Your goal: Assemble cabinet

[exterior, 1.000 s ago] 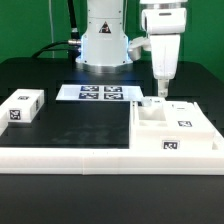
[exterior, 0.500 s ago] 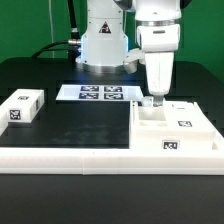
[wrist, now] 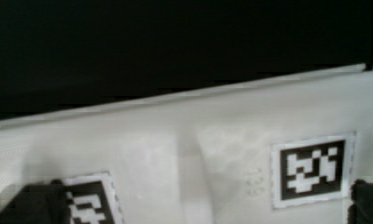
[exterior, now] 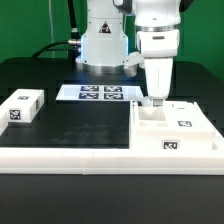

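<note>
The cabinet's big white body (exterior: 180,135) lies on the black table at the exterior view's right, with marker tags on its top and front. A smaller white tagged panel (exterior: 22,106) lies apart at the exterior view's left. My gripper (exterior: 154,100) points straight down over the body's far corner, just above or touching it. In the wrist view the white body (wrist: 201,130) fills the lower half with two tags (wrist: 309,170). The gripper (wrist: 192,205) is open, its dark fingers (wrist: 12,205) far apart and nothing held.
The marker board (exterior: 100,93) lies flat at the back middle, in front of the arm's base (exterior: 100,40). A long low white rail (exterior: 70,157) runs along the table's front edge and up against the body.
The gripper has shifted toward the exterior view's left and dropped a little over the body's far corner. Over the last half second it barely moved. Jaws stayed open.
</note>
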`<state>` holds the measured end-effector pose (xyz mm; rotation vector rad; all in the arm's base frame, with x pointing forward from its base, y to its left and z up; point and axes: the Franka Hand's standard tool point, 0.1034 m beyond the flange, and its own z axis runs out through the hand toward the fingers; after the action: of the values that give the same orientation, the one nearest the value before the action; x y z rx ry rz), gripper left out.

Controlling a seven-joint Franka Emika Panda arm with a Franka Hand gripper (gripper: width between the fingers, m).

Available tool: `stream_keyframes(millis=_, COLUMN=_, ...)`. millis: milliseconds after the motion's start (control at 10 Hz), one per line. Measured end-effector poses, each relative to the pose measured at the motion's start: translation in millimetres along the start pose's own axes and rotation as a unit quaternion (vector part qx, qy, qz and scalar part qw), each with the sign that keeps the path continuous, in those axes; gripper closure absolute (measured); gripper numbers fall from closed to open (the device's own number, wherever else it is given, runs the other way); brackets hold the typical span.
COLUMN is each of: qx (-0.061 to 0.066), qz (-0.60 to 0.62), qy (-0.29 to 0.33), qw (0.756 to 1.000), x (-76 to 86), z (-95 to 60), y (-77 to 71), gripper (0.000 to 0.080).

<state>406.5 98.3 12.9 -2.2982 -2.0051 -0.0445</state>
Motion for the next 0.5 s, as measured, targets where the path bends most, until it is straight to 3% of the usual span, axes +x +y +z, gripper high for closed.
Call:
stream_keyframes(millis=200, qx=0.001, qz=0.002, qy=0.000, qw=1.000, x=-0.5, z=0.3, y=-0.6, gripper=0.0263)
stream_keyframes(millis=300, qx=0.001, qz=0.002, qy=0.000, qw=1.000, x=-0.5, z=0.3, y=-0.6, gripper=0.0263)
stream_keyframes(millis=500, qx=0.001, qz=0.002, qy=0.000, qw=1.000, x=-0.6, z=0.4, y=-0.8, gripper=0.0581)
